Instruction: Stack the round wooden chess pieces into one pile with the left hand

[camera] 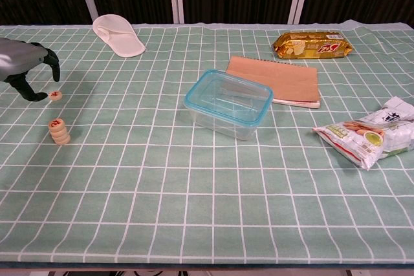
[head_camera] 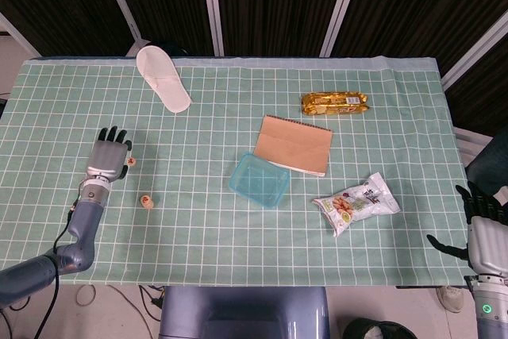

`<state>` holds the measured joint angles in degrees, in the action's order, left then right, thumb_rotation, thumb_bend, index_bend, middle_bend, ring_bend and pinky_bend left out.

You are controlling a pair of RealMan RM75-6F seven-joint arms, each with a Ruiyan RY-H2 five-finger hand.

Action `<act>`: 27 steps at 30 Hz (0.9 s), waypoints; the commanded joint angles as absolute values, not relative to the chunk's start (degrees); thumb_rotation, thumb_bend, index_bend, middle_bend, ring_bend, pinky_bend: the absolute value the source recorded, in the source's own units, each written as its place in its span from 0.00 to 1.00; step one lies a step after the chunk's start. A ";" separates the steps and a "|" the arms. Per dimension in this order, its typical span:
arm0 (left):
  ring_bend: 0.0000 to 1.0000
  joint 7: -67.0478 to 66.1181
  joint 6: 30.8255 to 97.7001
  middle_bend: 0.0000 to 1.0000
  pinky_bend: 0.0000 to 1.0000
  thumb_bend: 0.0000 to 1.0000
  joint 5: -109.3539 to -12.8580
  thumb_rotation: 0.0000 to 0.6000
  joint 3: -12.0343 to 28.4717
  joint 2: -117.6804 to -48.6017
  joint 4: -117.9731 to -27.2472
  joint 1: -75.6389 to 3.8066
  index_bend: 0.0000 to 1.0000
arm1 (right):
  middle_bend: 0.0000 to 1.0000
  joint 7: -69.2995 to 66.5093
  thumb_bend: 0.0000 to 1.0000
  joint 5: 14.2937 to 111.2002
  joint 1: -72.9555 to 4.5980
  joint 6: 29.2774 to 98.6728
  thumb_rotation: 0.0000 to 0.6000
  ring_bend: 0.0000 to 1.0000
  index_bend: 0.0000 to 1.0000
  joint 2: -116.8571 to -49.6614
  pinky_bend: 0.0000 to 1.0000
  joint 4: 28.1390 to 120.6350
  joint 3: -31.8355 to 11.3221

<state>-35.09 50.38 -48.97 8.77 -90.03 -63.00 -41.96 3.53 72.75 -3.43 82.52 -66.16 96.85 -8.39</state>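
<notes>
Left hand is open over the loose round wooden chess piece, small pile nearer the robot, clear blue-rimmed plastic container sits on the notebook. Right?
Not quite. The chest view shows the clear blue-rimmed plastic container on the tablecloth in front of the brown notebook, not on it. Left hand, loose round wooden chess piece and small pile are right.

A clear plastic container with a blue rim [camera: 228, 103] sits near the middle of the tabletop [camera: 194, 211], which is covered in a green checked cloth. Just behind the container and to its right lies a brown notebook [camera: 278, 80], its near edge touching or nearly touching the container. Further back from the container and to its right rests a gold snack packet [camera: 313, 43]. Well to the container's right lies a white snack bag [camera: 375, 132]. Far back and left of the container lies a white slipper [camera: 118, 34].
</notes>
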 commanded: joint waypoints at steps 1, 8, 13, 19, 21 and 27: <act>0.00 -34.80 50.12 0.12 0.09 0.34 -48.89 1.00 8.80 -90.64 -62.47 -42.14 0.38 | 0.00 3.57 0.20 72.77 -3.43 82.55 1.00 0.06 0.11 -66.15 0.00 96.86 -8.39; 0.00 -34.71 50.06 0.12 0.09 0.34 -49.11 1.00 8.51 -91.49 -61.46 -42.15 0.39 | 0.00 3.56 0.20 72.87 -3.40 82.61 1.00 0.06 0.11 -66.21 0.00 96.72 -8.37; 0.00 -35.30 50.30 0.12 0.09 0.34 -49.24 1.00 8.20 -91.91 -61.00 -42.15 0.41 | 0.00 3.59 0.20 72.88 -3.43 82.54 1.00 0.06 0.11 -66.26 0.00 96.65 -8.36; 0.00 -35.76 50.37 0.12 0.09 0.34 -49.30 1.00 8.03 -92.41 -60.47 -42.18 0.41 | 0.00 3.59 0.20 72.74 -3.44 82.48 1.00 0.06 0.11 -66.30 0.00 96.66 -8.40; 0.00 -35.85 50.39 0.12 0.09 0.34 -49.36 1.00 8.02 -92.55 -60.34 -42.21 0.41 | 0.00 3.59 0.20 72.69 -3.44 82.43 1.00 0.06 0.11 -66.32 0.00 96.72 -8.40; 0.00 -36.00 50.34 0.12 0.09 0.34 -49.55 1.00 8.04 -93.04 -60.01 -42.34 0.42 | 0.00 3.68 0.20 72.54 -3.44 82.39 1.00 0.06 0.11 -66.27 0.00 96.81 -8.43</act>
<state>-35.99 50.35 -49.53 8.05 -93.03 -60.02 -42.33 3.68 72.54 -3.44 82.39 -66.26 96.81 -8.44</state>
